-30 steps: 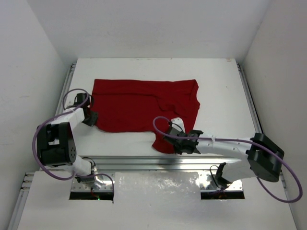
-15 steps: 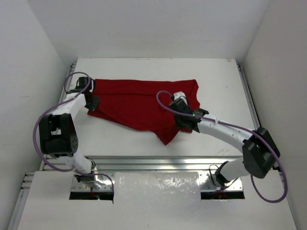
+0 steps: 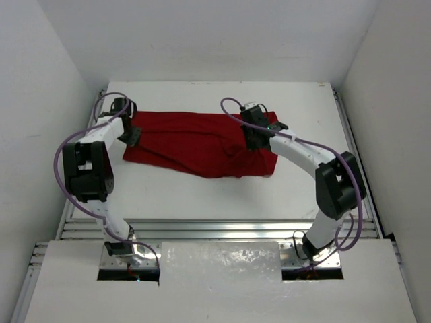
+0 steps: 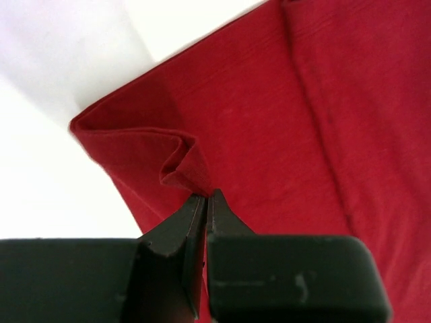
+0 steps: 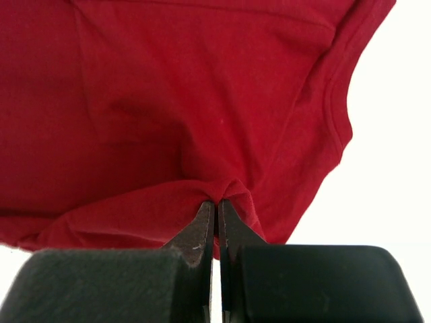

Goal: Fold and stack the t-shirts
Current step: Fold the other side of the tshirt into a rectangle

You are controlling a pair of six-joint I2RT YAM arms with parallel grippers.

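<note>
Holding now: the left gripper (image 4: 205, 198) has its fingers pressed together on a small peak of cloth at the left end of the t-shirt (image 3: 202, 145). The right gripper (image 5: 216, 205) is clamped in the same way on a pucker near the right end.
Place of the garment: it lies on the far half of the white table (image 3: 202, 195), as a long doubled band between the two arms.
Risk of slipping: each pinch takes only a thin bit of fabric, so I judge that a strong pull could free it, and the upper layer would fall open.
Risk of a crooked fold: the near edge of the band is not straight. If one gripper lets go before the other, the edges probably will not match.
Risk of bunching: the wrinkles around the right pinch could be pressed into the fold.
Material: soft dark red knit, matte, with very fine ribs and no print.
Shapes: a sharp folded corner at the left, and a curved stitched edge (image 5: 337, 101) at the right.
</note>
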